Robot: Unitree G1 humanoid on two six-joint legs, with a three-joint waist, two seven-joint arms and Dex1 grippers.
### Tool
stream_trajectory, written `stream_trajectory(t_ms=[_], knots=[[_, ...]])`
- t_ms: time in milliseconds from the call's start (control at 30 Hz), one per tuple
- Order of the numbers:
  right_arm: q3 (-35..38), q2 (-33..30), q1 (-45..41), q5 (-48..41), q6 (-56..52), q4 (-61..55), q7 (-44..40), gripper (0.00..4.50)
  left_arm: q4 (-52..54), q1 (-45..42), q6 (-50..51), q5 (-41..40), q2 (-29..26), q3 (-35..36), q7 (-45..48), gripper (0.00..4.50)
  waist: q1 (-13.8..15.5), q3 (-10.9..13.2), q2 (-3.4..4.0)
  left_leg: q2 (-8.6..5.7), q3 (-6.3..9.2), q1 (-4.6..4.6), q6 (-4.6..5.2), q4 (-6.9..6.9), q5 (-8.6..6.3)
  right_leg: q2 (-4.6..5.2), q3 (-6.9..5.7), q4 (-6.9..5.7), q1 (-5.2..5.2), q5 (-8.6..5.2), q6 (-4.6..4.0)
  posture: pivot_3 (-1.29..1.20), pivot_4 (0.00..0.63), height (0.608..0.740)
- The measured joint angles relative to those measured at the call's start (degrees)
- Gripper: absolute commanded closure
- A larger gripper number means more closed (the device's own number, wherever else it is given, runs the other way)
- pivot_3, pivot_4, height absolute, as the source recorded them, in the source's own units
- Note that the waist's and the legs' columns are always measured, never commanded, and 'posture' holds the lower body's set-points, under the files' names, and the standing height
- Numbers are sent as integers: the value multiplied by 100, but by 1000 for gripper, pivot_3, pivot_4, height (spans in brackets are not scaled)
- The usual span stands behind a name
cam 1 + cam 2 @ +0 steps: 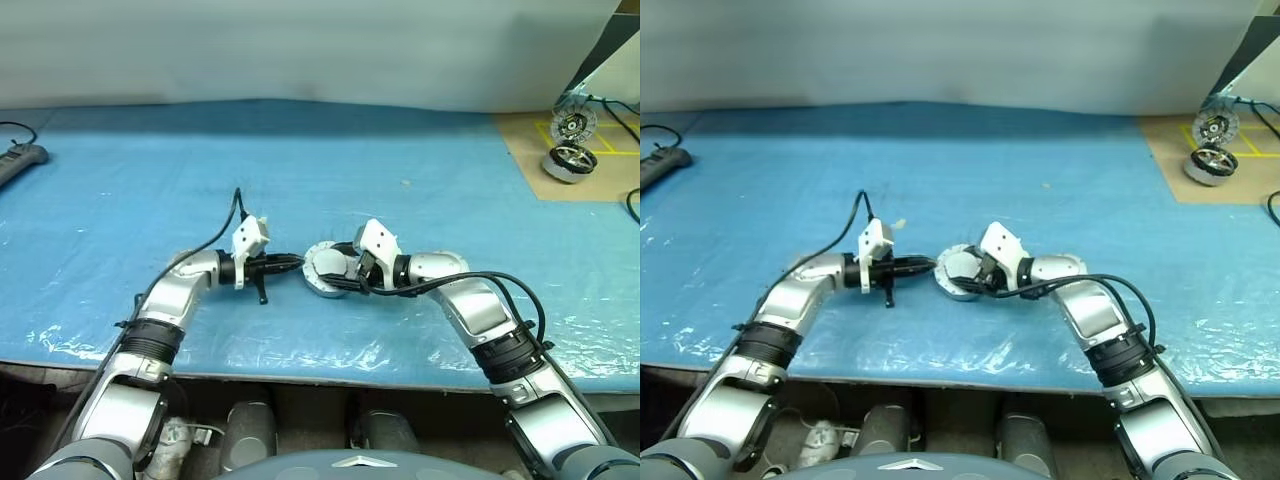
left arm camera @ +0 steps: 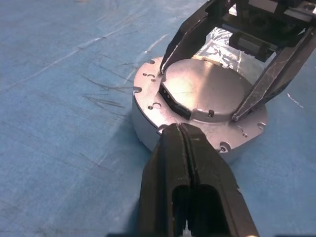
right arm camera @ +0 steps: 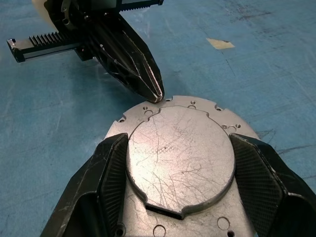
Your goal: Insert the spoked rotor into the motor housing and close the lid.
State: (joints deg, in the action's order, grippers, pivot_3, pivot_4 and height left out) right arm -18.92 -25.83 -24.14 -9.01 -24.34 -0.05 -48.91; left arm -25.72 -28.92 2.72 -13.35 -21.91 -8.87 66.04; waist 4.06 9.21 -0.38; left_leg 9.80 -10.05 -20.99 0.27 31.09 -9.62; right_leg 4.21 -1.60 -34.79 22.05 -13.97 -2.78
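Note:
The motor housing (image 2: 144,123), a shallow round silver cup, sits on the blue cover near the table's front, between my two arms. Its lid (image 3: 180,155) lies flat on top, plain scratched grey face up. My right gripper (image 3: 178,140) straddles the lid, one black finger against each side of the disc. My left gripper (image 2: 180,129) is shut, holds nothing, and its joined tips touch the housing's flange on the side facing away from the right hand. The spoked rotor is at the far right.
A second silver motor (image 1: 570,163) with its raised disc (image 1: 574,125) stands on a brown board at the far right, with cables beside it. A black power strip (image 1: 20,160) lies at the far left. A small tape scrap (image 3: 220,43) sticks to the cover.

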Motion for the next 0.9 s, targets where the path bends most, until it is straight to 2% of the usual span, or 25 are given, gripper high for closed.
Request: stream_trajectory(t_ms=[100,233,567,767,867,900], knots=[[8,0,10,2,-28,15,23,1588,-353,-153,-428,157,55,-37,20,4500,3,-19,-6,-2,0,4,0,1,0,1,0,1,-5,0,0,0,150,740],[27,-1,31,2,-52,-4,22,1588,-358,-158,-409,122,63,-19,103,4500,9,-25,-17,0,0,4,0,0,-1,2,0,1,-4,0,1,0,150,740],[78,-29,85,-3,-157,-128,27,1588,581,170,209,122,100,-229,189,4500,22,-25,-17,-2,0,-4,-1,-11,-1,2,0,9,4,-2,1,0,150,740],[126,-76,96,-2,-173,-125,34,1588,231,142,-263,262,288,-263,132,4500,103,-26,-16,-4,0,8,0,-9,-1,6,2,11,-9,-5,8,0,150,740],[181,-76,121,-1,-179,-120,64,1588,-59,58,-528,315,367,-269,139,4500,152,-27,-15,-4,0,24,0,-9,-2,6,3,11,-24,-25,43,0,150,740],[215,-58,136,-2,-175,-111,77,1238,-147,22,-591,326,394,-270,141,4500,160,-27,-15,-4,0,30,0,-10,-2,7,3,12,-34,-27,46,0,150,740]])
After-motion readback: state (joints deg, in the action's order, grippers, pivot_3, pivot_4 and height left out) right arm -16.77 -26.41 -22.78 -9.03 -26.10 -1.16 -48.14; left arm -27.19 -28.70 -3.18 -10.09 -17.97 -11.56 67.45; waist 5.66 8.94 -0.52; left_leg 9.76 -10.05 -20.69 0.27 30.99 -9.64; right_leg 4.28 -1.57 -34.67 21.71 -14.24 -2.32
